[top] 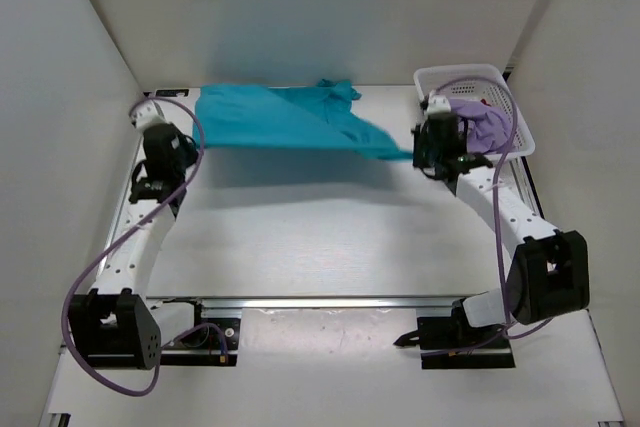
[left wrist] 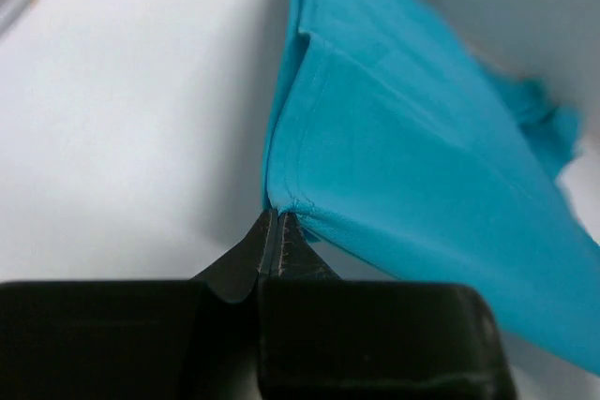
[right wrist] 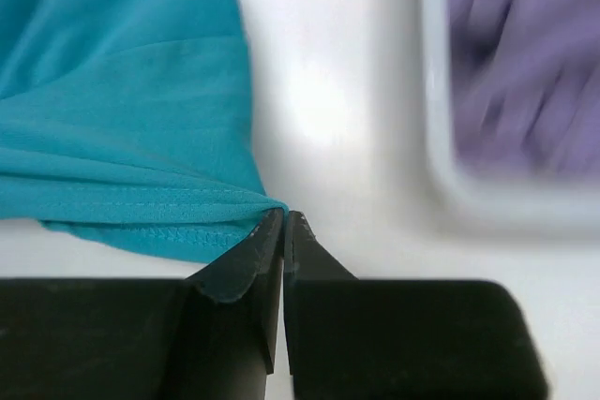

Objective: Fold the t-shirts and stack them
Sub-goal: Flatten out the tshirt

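Note:
The teal t-shirt [top: 285, 119] hangs stretched above the table between both grippers. My left gripper [top: 192, 143] is shut on its left corner; in the left wrist view the teal t-shirt [left wrist: 412, 138] rises from the pinched gripper [left wrist: 277, 217]. My right gripper [top: 418, 155] is shut on its right hem corner; in the right wrist view the teal t-shirt [right wrist: 122, 119] runs left from the gripper [right wrist: 284, 217]. The lavender t-shirt [top: 482, 123] lies crumpled in the basket, also in the right wrist view [right wrist: 525, 63]. The red t-shirt barely shows in the basket, beside the lavender one.
The white mesh basket [top: 500, 75] stands at the back right, just behind my right gripper; its rim [right wrist: 441, 156] shows in the right wrist view. White walls enclose the table on the left, back and right. The shirt casts a shadow on the table [top: 320, 237].

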Motion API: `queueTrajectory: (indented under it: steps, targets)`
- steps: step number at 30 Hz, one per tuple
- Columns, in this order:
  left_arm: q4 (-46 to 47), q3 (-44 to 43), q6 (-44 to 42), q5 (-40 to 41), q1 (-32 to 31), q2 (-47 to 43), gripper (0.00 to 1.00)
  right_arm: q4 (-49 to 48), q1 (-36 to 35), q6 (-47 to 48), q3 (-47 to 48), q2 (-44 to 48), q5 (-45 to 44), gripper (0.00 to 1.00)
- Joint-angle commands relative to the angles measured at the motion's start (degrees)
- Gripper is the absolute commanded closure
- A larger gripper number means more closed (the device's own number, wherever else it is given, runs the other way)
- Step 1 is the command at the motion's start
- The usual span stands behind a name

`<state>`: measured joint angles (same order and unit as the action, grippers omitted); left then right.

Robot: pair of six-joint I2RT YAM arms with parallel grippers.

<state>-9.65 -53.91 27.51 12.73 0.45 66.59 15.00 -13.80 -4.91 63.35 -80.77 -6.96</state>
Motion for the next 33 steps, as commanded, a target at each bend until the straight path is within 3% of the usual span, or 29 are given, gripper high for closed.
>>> queueTrajectory:
  steps: [1, 4, 7, 10, 17, 23, 26, 28, 31, 33]
  targets:
    - [-1.9, 7.9, 1.0, 8.3, -3.3, -3.5, 1.0, -2.7, -2.9, -3.7, -6.8, 7.6, -8.8, 1.0]
    - [-3.8, 13.4, 5.5, 3.2, -0.9, -4.5, 1.0, 3.3, -6.5, -9.9, -10.7, 9.3, -9.6, 1.0]
    - [-2.9, 18.9, 8.3, -10.8, 7.5, -7.3, 1.0, 7.7, -6.7, -18.0, -18.7, 13.1, -6.5, 1.0]
    - [-4.6, 22.3, 7.2, -12.5, 10.6, -10.7, 1.0, 11.7, -9.6, -23.0, -24.9, 19.2, -7.6, 1.0]
    - [-6.9, 23.1, 6.5, -14.3, 8.2, -15.5, 1.0, 15.9, -14.6, -27.9, -27.8, 26.4, -4.6, 1.0]
    - [-2.8, 20.5, 9.4, -16.2, 9.2, -11.0, 1.0, 12.9, -11.9, -20.9, -15.3, 16.6, -2.5, 1.0]
    - [-2.7, 18.3, 9.8, -15.7, 9.0, -8.8, 1.0, 13.0, -14.4, -18.9, -6.9, 7.1, -5.1, 1.0]
    - [-2.0, 18.1, 9.0, -15.8, 9.5, -9.9, 1.0, 12.3, -15.3, -17.7, -4.5, 6.4, -6.9, 1.0]
    - [-3.8, 11.0, 9.1, -18.5, 8.2, -8.7, 1.0, 13.9, -14.6, -14.9, 2.1, 7.4, -8.1, 1.0]
    - [-5.8, 3.6, 8.6, -17.7, 5.5, -7.7, 1.0, 16.3, -16.4, -11.9, 13.0, 7.9, -13.1, 1.0]
